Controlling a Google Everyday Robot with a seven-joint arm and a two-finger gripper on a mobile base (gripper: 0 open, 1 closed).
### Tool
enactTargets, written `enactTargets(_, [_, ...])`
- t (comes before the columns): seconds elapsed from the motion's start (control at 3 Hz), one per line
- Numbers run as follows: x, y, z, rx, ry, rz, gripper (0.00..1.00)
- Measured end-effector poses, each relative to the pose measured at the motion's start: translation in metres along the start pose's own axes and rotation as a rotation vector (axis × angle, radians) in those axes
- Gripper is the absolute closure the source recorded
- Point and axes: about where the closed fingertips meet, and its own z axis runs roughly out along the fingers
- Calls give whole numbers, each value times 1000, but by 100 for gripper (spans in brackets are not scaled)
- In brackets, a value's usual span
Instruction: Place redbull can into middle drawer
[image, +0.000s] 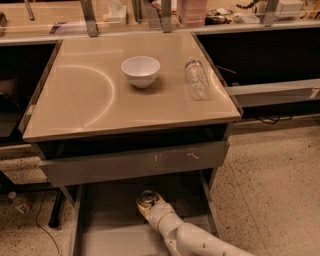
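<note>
Grey middle drawer (107, 235) stands open, its floor bare at left. Moving right, we see the redbull can (147, 196) upright over that floor, long axis vertical and pull-tab up, directly between the jaws of the gripper (150, 202), which look clenched on it. The arm enters from lower right. We judge lowering and release come next.
</note>
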Motion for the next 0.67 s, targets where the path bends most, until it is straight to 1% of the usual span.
enactTargets(0.67, [9,2,-9,28,-13,23,100])
